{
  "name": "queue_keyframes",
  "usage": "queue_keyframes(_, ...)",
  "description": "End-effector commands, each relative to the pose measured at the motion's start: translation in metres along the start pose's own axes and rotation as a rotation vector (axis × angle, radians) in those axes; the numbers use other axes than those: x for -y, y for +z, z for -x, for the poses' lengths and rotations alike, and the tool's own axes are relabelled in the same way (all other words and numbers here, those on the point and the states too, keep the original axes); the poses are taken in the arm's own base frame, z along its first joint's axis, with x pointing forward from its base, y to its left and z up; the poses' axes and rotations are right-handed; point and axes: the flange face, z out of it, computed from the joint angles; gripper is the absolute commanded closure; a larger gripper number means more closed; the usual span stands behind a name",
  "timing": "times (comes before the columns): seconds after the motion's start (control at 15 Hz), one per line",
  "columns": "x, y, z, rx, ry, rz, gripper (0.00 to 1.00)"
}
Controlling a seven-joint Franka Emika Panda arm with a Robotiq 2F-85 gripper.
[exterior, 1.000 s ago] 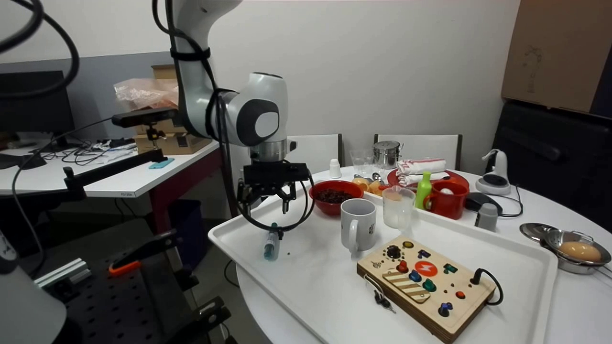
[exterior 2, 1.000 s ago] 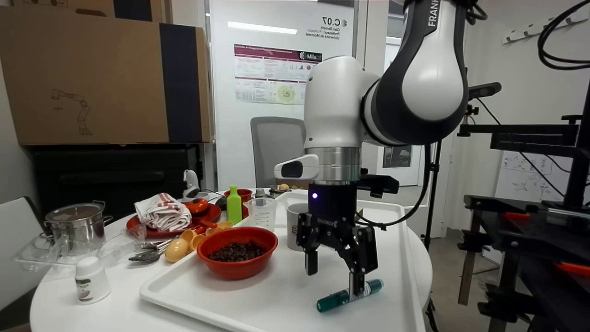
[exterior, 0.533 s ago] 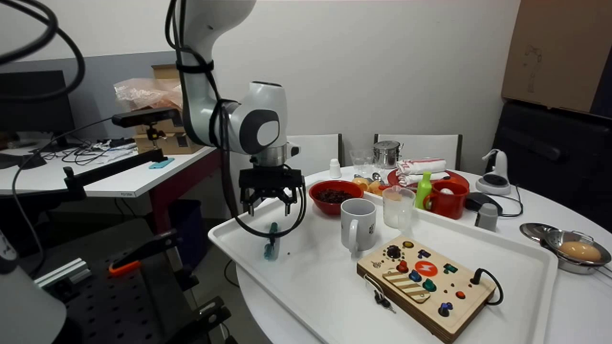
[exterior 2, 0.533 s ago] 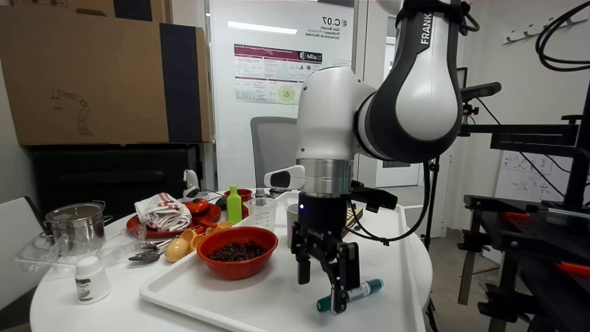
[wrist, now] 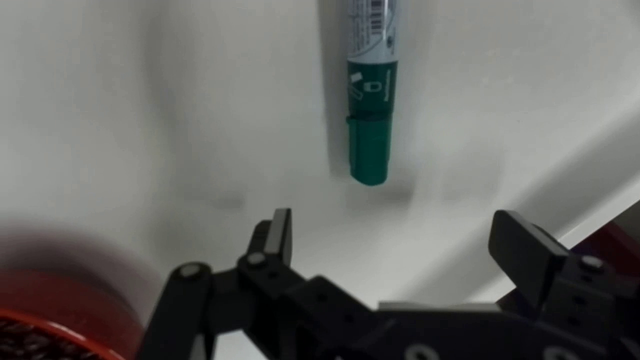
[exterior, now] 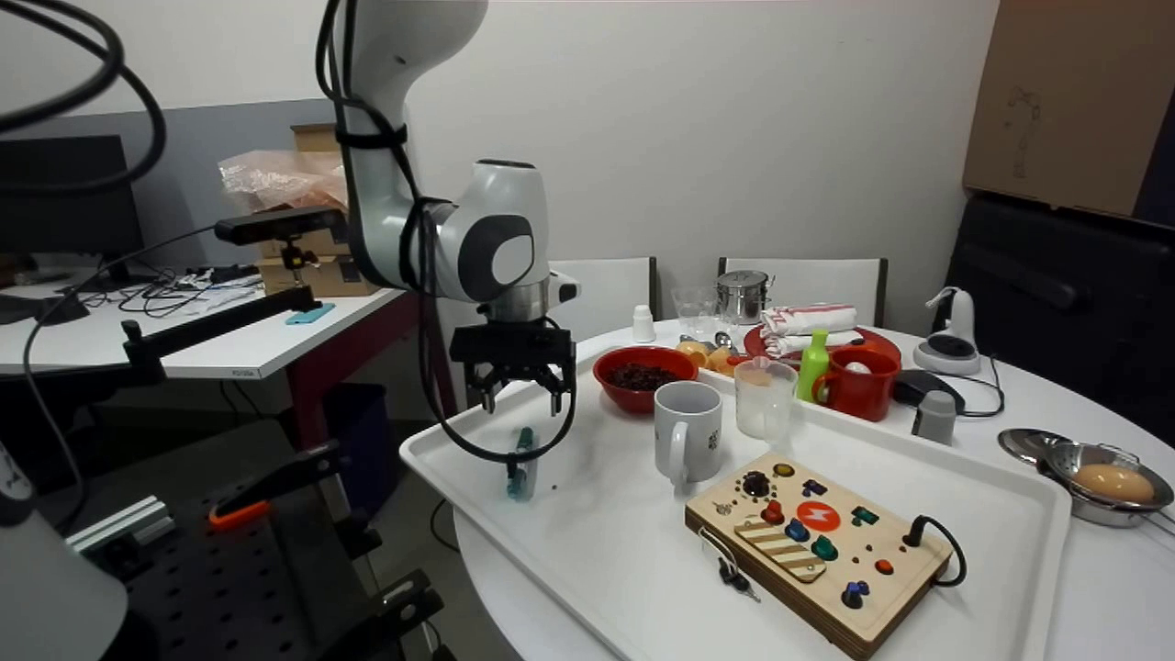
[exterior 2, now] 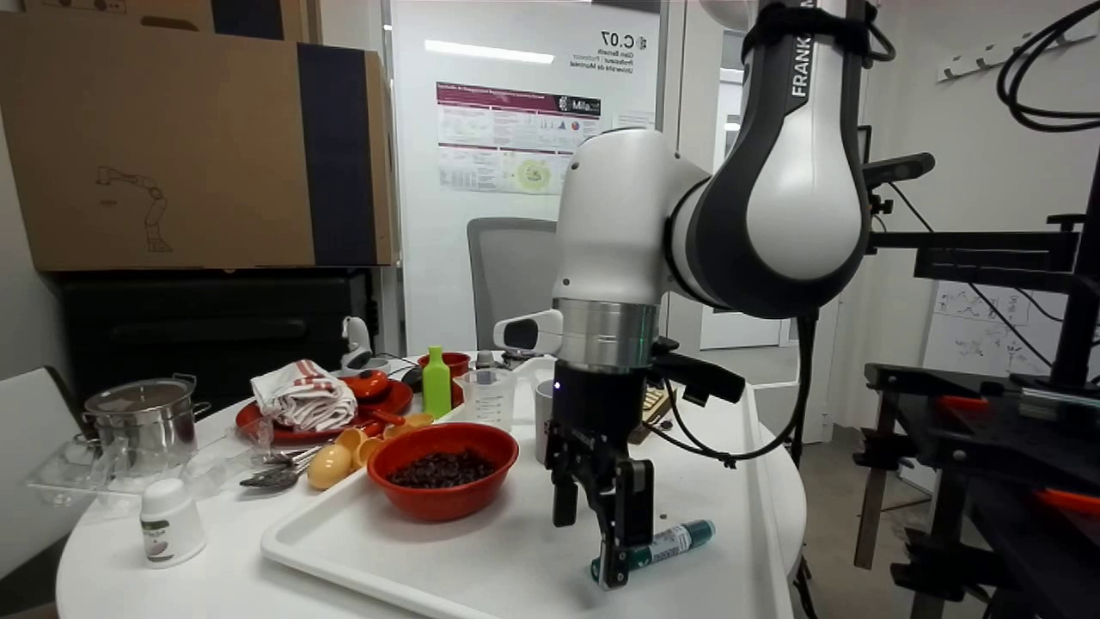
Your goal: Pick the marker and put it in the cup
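The teal-green marker (exterior: 523, 479) lies flat on the white tray (exterior: 597, 523). It also shows in an exterior view (exterior 2: 675, 543) and in the wrist view (wrist: 371, 95), its cap end toward my fingers. My gripper (exterior: 522, 402) is open and empty, pointing down above the tray near the marker's cap end. In an exterior view the gripper (exterior 2: 589, 543) has one finger in front of that end. In the wrist view the marker lies ahead of the gap between the fingertips (wrist: 393, 216). The white-grey cup (exterior: 699, 427) stands upright on the tray; it is partly hidden behind the gripper in an exterior view (exterior 2: 542, 421).
A red bowl (exterior: 643, 401) of dark bits stands near the gripper, also at the lower left of the wrist view (wrist: 85, 310). A clear measuring cup (exterior: 765, 408) and a wooden toy board (exterior: 817, 560) are by the cup. The tray's raised rim (exterior 2: 344, 567) runs close by.
My gripper has come down, turned a little, and shifted along the marker toward its cap end, with only a slight shift in the last half second. The marker and cup have not moved.
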Motion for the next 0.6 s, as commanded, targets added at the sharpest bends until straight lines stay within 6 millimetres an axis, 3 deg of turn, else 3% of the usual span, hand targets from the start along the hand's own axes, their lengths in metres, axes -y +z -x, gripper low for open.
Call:
queue_keyframes(0.0, -0.004, -0.004, 0.009, 0.007, 0.029, 0.028, 0.0)
queue_keyframes(0.53, 0.009, 0.005, 0.025, 0.063, -0.018, 0.032, 0.0)
